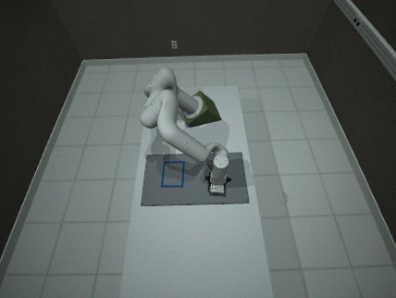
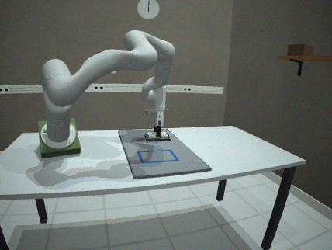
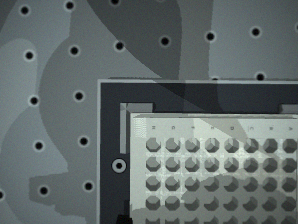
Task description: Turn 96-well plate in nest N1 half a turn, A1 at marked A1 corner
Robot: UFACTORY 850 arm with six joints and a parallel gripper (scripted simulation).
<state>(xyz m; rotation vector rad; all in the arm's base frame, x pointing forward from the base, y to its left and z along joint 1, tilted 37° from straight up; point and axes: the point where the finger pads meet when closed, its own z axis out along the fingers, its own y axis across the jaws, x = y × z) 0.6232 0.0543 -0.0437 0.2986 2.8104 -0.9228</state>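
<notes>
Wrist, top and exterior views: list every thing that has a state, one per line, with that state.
gripper: shut on the 96-well plate, pointing straight down.
96-well plate: in the nest, lying level as far as the views show; the cut-off corner cannot be made out.
plate nest N1: occupied by the plate, on the dark mat.
blue rectangle: nothing inside it.
arm: bent over the nest.

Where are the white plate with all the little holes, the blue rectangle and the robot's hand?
White plastic 96-well plate (image 3: 210,170): wrist view, on its well grid.
Blue rectangle outline (image 2: 147,161): exterior view, on its front edge.
Robot's hand (image 2: 157,133): exterior view, between the fingertips shut on the plate.
</notes>
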